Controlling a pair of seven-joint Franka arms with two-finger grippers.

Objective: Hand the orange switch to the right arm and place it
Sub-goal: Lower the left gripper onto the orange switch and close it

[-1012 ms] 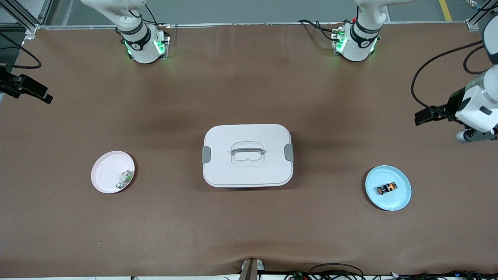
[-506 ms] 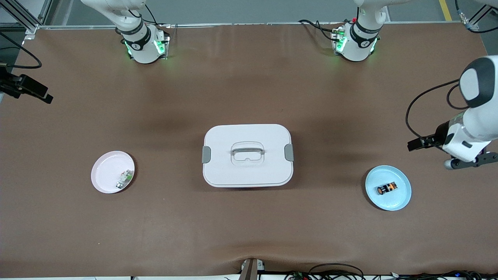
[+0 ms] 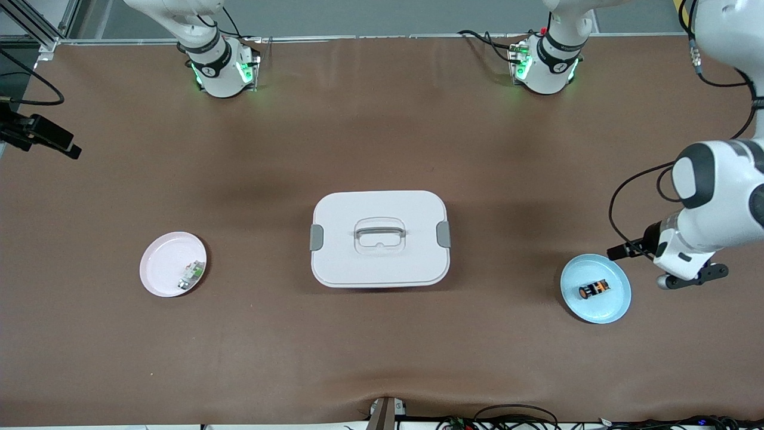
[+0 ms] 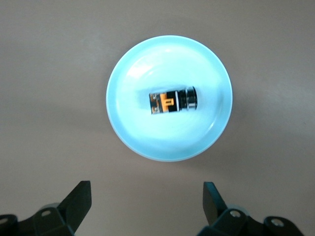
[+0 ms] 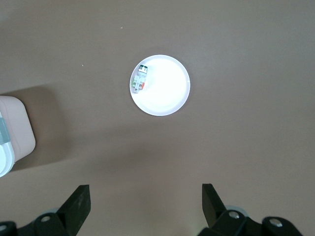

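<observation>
Low at the right of the front view, the orange switch (image 3: pixel 594 289) lies on its side in the light-blue plate (image 3: pixel 615 307), long axis across the left end effector's (image 4: pixel 146 209) open, empty fingers hovering beside the plate; the right end effector (image 5: pixel 145 209), likewise open, waits at the left edge of the view, behind the pink plate (image 3: pixel 156 263).

Robot lab: 2 bolted arm bases (image 3: pixel 222 68), aluminium framing (image 3: pixel 36 27).

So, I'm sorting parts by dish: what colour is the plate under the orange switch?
Light blue plate; clearest in the left wrist view.
</observation>
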